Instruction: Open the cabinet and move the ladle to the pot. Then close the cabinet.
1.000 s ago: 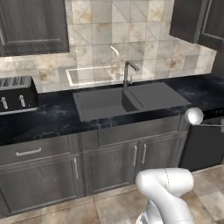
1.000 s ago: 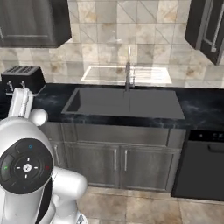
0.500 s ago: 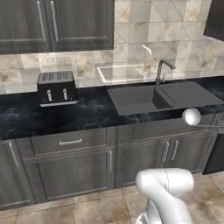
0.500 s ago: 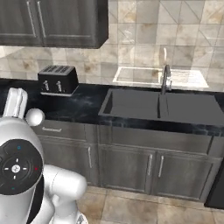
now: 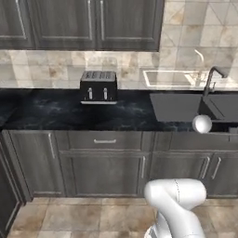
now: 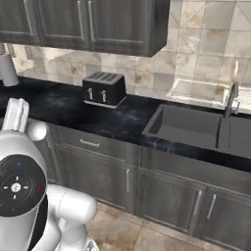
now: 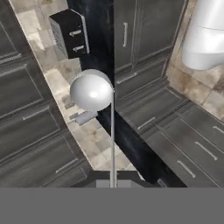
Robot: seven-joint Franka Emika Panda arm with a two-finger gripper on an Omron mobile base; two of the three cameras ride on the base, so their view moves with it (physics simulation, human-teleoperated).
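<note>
the small shiny silver ladle (image 7: 111,127), round ball-like bowl and thin straight handle, is pinched at the handle's end by the gripper (image 7: 113,183), jaws pressed together on it, its bowl hanging out over the black marbled counter (image 5: 69,116) edge. such a thin hold could let it swing or slip, or the bowl knock the black toaster (image 5: 98,86) or dark grey-brown wall cabinet (image 5: 83,23).

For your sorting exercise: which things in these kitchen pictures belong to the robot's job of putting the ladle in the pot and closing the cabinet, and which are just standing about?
Belong to the job:
- ladle, held in the pincer
- cabinet, door still open

Just standing about:
- toaster
- sink and tap
- base cabinets
- paper towel roll
</note>
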